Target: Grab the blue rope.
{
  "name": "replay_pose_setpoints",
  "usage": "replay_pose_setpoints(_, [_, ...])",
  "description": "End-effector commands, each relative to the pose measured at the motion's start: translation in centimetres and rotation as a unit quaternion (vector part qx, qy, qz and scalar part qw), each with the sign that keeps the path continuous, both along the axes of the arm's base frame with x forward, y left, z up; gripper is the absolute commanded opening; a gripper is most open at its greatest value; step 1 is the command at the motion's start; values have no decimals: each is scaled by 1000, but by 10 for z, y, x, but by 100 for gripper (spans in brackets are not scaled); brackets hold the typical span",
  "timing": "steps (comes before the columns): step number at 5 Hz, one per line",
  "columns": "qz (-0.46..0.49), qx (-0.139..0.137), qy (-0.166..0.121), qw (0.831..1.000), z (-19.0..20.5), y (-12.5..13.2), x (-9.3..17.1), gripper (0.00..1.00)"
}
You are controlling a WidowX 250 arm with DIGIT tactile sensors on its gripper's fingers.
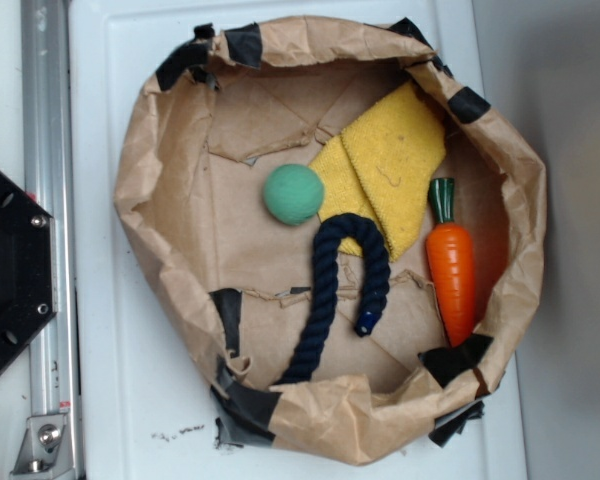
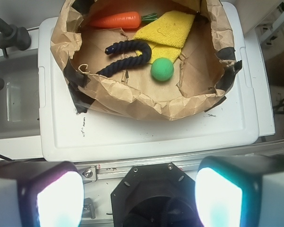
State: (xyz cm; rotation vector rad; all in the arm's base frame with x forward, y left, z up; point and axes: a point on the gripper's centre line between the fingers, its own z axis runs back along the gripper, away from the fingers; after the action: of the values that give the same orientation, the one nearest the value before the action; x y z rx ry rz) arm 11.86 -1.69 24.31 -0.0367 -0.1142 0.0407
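Observation:
The blue rope [image 1: 325, 290] is a thick dark navy twisted cord bent into a hook, lying on the floor of a crumpled brown paper basket [image 1: 140, 190]. Its brighter blue tip [image 1: 363, 324] points toward the bottom rim in the exterior view. In the wrist view the blue rope [image 2: 125, 56] lies far ahead, inside the basket. My gripper [image 2: 139, 198] is open, its two glowing pads [image 2: 59, 201] wide apart at the bottom of the wrist view, above the black robot base and well short of the basket. Nothing is between the fingers. The gripper does not show in the exterior view.
A green ball [image 1: 293, 194] sits beside the rope's bend. An orange toy carrot [image 1: 451, 265] lies along the right wall, and a folded yellow cloth [image 1: 390, 170] lies at the back. The basket stands on a white lid [image 2: 146, 135]. A metal rail [image 1: 45, 120] and a black base plate [image 1: 10, 270] lie at the left.

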Motion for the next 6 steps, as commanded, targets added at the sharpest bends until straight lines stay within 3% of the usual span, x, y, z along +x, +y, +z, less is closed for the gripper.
replay_pose_setpoints(1, [0, 0, 0, 1000, 0, 0, 0, 100])
replay_pose_setpoints(2, [50, -5, -6, 999, -27, -8, 50, 100])
replay_pose_setpoints(3, [163, -5, -26, 986, -56, -10, 94, 100])
replay_pose_setpoints(4, [274, 9, -41, 961, -105, -22, 129, 100])
replay_pose_setpoints(5, [303, 16, -15, 953, -157, -32, 139, 100])
replay_pose_setpoints(6, [299, -5, 14, 954, -198, -41, 133, 100])
